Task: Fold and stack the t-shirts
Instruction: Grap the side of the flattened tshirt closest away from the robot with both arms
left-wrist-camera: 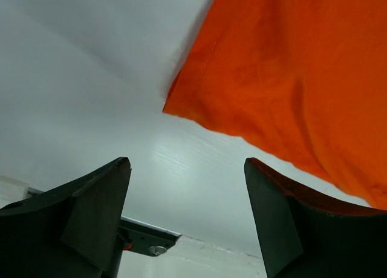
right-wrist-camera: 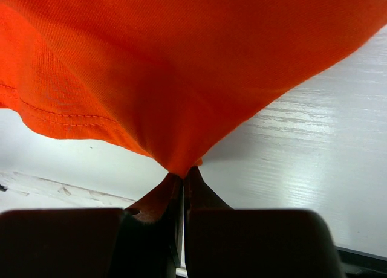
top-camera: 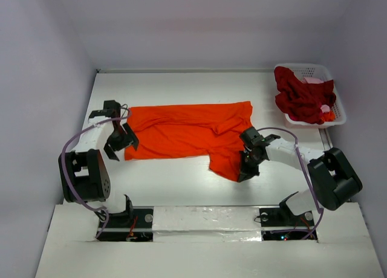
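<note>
The bright orange-red t-shirt [top-camera: 187,133] lies spread across the middle of the table. My right gripper [top-camera: 245,172] is shut on its near right corner, and the cloth [right-wrist-camera: 181,78] rises from the pinched fingertips [right-wrist-camera: 196,184] in the right wrist view. My left gripper [top-camera: 116,150] is open and empty beside the shirt's near left corner [left-wrist-camera: 172,106], not touching it. The dark crimson t-shirt [top-camera: 299,96] is bunched in the white basket [top-camera: 338,112] at the far right, with a bit of pink cloth [top-camera: 315,81] behind it.
The basket stands at the table's far right corner. White walls close in the left, back and right. A raised white ledge [top-camera: 199,220] with the arm bases runs along the near edge.
</note>
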Motion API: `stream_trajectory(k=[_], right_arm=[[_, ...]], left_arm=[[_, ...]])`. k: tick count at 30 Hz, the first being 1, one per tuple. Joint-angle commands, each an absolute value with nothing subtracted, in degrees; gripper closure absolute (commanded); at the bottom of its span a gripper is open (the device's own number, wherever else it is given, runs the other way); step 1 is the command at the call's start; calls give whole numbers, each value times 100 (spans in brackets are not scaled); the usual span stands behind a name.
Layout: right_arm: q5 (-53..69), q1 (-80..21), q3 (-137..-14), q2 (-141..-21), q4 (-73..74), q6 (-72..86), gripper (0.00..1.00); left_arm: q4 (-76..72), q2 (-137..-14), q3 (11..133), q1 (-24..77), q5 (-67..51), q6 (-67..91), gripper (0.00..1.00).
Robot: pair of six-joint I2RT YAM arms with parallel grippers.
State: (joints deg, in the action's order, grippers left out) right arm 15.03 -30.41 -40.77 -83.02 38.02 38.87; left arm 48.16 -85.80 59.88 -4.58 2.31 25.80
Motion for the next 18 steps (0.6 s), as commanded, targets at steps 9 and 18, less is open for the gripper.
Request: stream_trajectory(k=[9,18], right_arm=[[1538,-3085,-4421,-8262,3445,3902,100],[1573,-3085,-4439,-8262,3454,3885,100]], left_arm=[[4500,-8560,5616,-598,-53,2707,27],[4289,-8912,5801,-782,430,2505,28]])
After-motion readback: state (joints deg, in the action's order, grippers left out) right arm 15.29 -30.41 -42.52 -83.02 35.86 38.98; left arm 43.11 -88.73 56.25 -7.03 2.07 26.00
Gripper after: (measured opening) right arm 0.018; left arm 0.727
